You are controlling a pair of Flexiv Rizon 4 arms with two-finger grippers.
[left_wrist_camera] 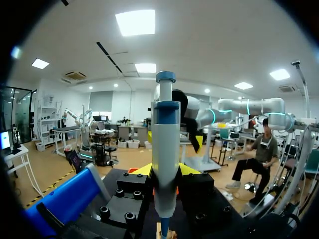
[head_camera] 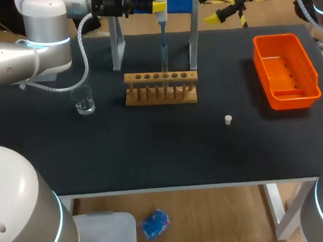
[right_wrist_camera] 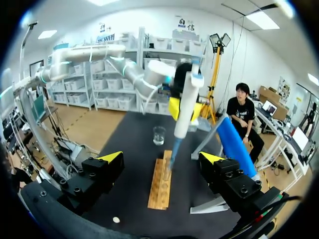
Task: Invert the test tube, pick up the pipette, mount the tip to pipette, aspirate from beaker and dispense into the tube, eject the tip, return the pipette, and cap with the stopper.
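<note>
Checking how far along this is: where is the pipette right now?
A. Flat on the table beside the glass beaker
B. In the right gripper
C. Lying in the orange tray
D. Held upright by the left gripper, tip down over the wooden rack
D: the left gripper has its fingers on both sides of the pipette, whose tip points down at the wooden rack.

The pipette (left_wrist_camera: 165, 139) stands upright, clamped between the left gripper's (left_wrist_camera: 165, 171) yellow tips; a blue bar (left_wrist_camera: 65, 200) lies just beside.
</note>
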